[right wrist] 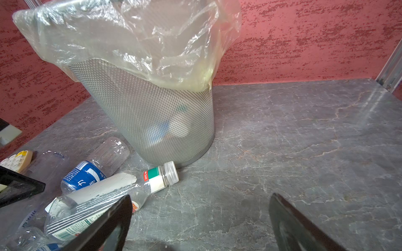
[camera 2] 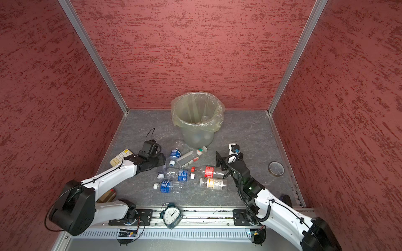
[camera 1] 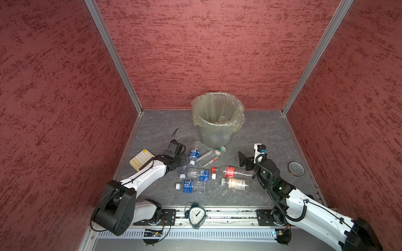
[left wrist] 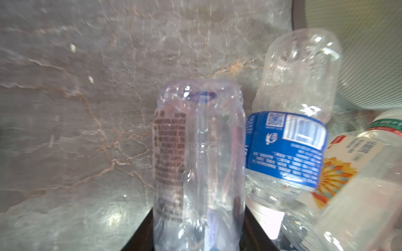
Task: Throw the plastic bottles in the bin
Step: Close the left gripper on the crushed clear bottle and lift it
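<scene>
Your left gripper (left wrist: 199, 208) is clenched on a clear bottle (left wrist: 199, 141) near the foot of the bin (camera 1: 214, 137), seemingly to lift it in, while your right gripper (right wrist: 201, 196) hangs spread and empty alongside.

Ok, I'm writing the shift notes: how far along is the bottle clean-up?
Partly done. A few bottles already show through the mesh wall of the bin. In hand: the left gripper is shut on a clear bottle; the right gripper is open and empty. Left: at least six more lie on the table, among them the red-label bottle and the green-capped bottle by the bin's foot.
</scene>
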Available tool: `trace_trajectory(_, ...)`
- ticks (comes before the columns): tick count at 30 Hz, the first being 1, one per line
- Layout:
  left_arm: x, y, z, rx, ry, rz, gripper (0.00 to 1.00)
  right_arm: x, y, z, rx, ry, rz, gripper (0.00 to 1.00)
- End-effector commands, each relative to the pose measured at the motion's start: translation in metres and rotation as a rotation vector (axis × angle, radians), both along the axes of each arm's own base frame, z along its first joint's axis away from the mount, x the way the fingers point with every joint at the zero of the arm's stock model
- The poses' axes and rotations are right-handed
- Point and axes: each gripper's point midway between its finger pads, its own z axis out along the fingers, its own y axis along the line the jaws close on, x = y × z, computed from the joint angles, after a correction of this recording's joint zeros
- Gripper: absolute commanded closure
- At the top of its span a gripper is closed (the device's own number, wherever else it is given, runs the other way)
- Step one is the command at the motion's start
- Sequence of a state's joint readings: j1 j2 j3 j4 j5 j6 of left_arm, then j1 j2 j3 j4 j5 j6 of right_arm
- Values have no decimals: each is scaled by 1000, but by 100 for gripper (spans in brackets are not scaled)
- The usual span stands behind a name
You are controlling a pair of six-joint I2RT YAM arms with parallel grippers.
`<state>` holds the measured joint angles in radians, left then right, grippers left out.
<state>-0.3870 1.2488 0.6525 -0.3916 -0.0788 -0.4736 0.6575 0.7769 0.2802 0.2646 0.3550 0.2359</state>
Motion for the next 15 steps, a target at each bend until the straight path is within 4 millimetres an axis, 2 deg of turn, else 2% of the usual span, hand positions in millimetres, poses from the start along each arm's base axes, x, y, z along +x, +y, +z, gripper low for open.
trace_trajectory(1,0,9,13,37,-44,7,51,3,6,20,40,-41,16,2)
trace_trajectory(15,-11,11,68,-6,-262,-23,51,2,7,20,43,-40,25,2)
